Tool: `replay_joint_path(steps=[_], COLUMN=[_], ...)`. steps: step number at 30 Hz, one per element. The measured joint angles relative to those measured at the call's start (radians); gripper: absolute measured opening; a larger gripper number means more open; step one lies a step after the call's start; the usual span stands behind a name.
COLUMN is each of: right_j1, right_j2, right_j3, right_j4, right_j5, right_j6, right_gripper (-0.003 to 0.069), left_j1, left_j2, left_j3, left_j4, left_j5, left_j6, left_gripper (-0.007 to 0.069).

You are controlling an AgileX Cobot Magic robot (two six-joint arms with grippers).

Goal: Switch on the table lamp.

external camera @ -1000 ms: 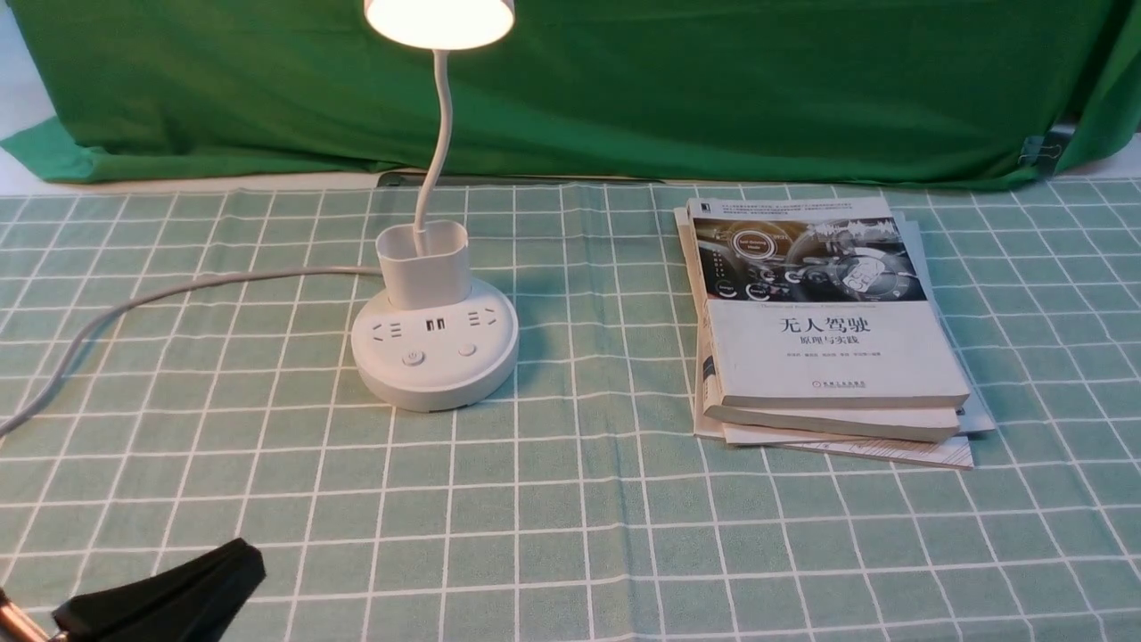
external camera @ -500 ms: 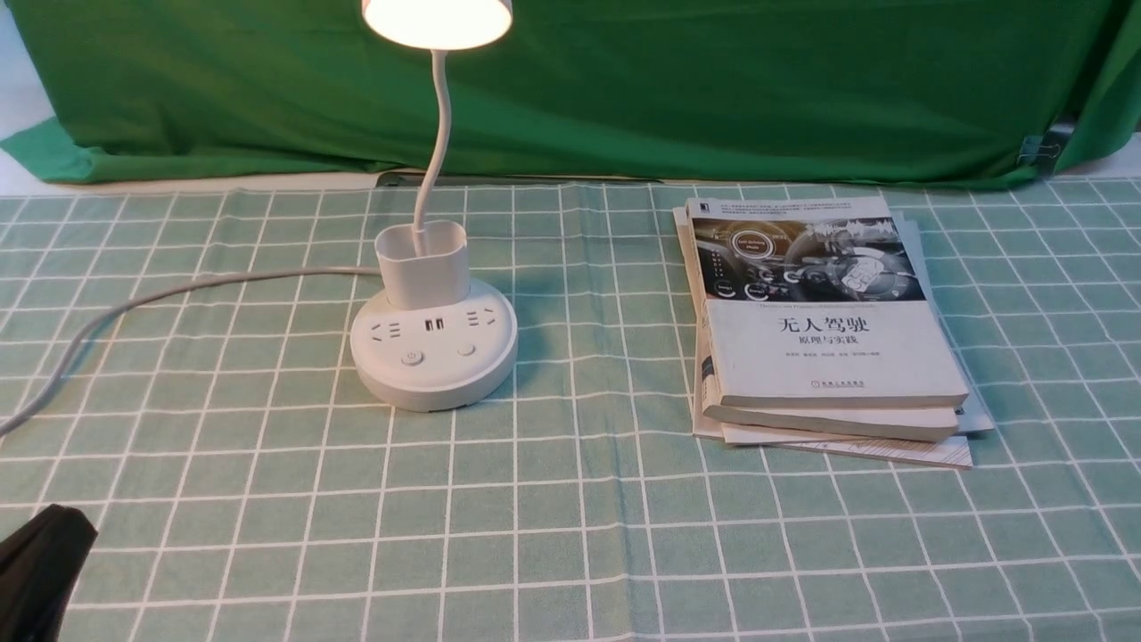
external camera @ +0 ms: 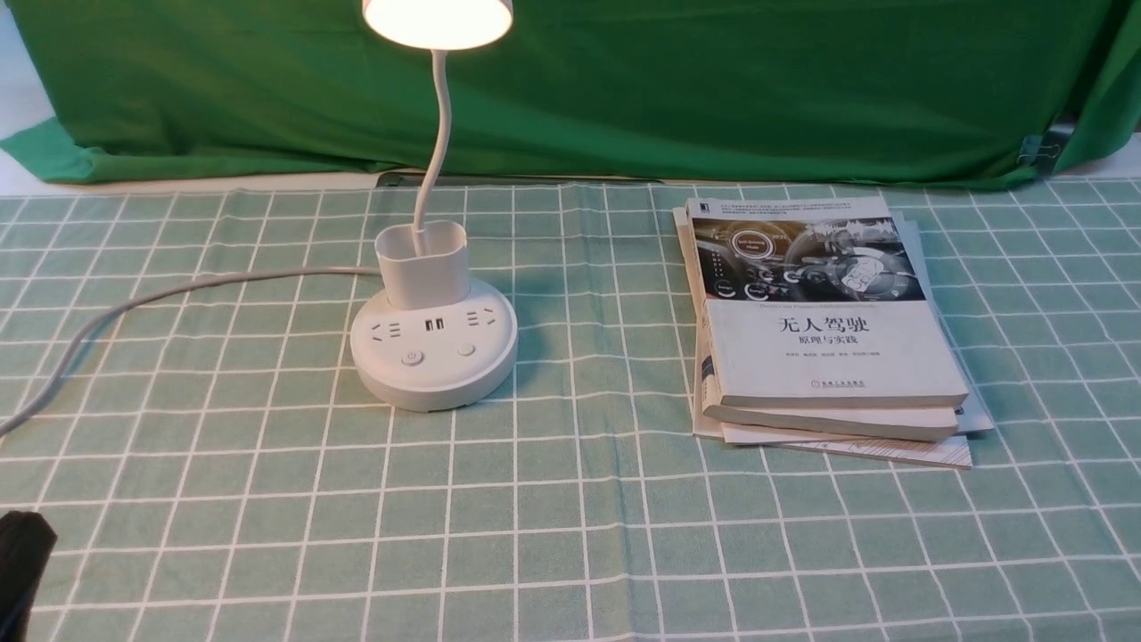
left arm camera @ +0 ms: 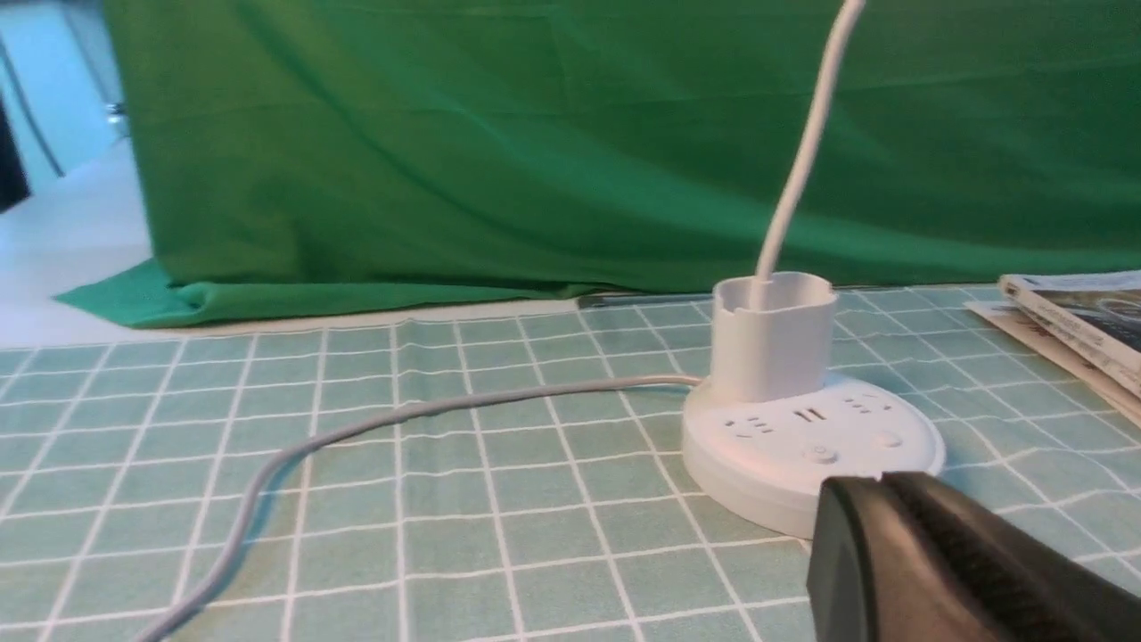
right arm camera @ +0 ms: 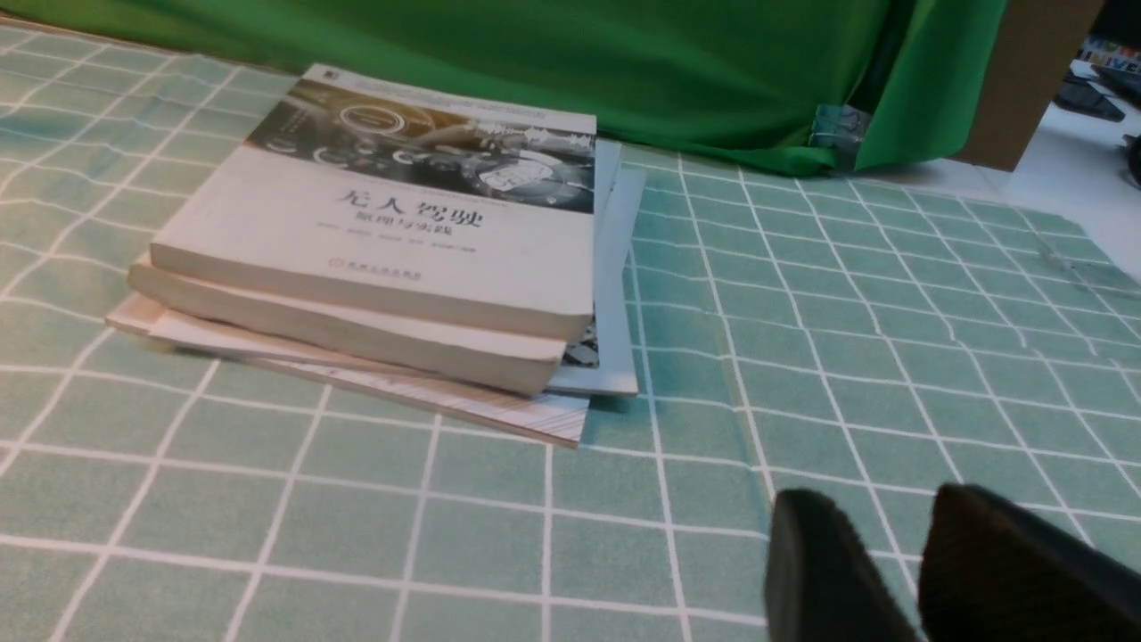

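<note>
The white table lamp (external camera: 434, 348) stands left of the table's middle, its round head (external camera: 437, 20) glowing at the top of the front view. Its puck base (left arm camera: 809, 450) carries sockets, USB ports and two buttons, with the cup holder (left arm camera: 772, 337) and thin neck behind them. My left gripper (left arm camera: 882, 481) is shut with nothing in it, well short of the base toward the near left; only its black tip (external camera: 20, 557) shows at the front view's left edge. My right gripper (right arm camera: 878, 508) hovers open and empty over the cloth, near the books, absent from the front view.
A stack of books (external camera: 824, 325) lies right of the lamp. The lamp's grey cord (external camera: 134, 308) runs off the left side over the green checked cloth (external camera: 570, 517). A green backdrop (external camera: 624, 80) hangs behind the table.
My left gripper has drawn back toward the near left corner, leaving only its tip in the front view. The lamp stays lit and has not moved.
</note>
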State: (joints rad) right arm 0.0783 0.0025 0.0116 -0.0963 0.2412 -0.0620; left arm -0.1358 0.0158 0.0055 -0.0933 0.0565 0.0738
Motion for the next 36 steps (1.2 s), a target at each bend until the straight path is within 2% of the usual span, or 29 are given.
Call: replay_joint_path(steps=[4, 10, 23, 36], right_j1=[0.000, 0.000, 0.000, 0.000], right_j2=[0.000, 0.000, 0.000, 0.000], right_j3=[0.000, 0.000, 0.000, 0.000], right_j4=[0.000, 0.000, 0.000, 0.000], right_j5=[0.000, 0.000, 0.000, 0.000], right_j6=[0.000, 0.000, 0.000, 0.000], right_gripper=[0.0241, 0.0241, 0.0241, 0.0241], left_j1=[0.017, 0.017, 0.003, 0.003], left_j2=[-0.012, -0.016, -0.018, -0.018], left_j3=[0.000, 0.000, 0.000, 0.000], left_j4=[-0.002, -0.061, -0.106, -0.107], left_j5=[0.036, 0.175, 0.179, 0.190], left_j6=[-0.001, -0.001, -0.020, 0.016], left_gripper=[0.0021, 0.0021, 0.0021, 0.0021])
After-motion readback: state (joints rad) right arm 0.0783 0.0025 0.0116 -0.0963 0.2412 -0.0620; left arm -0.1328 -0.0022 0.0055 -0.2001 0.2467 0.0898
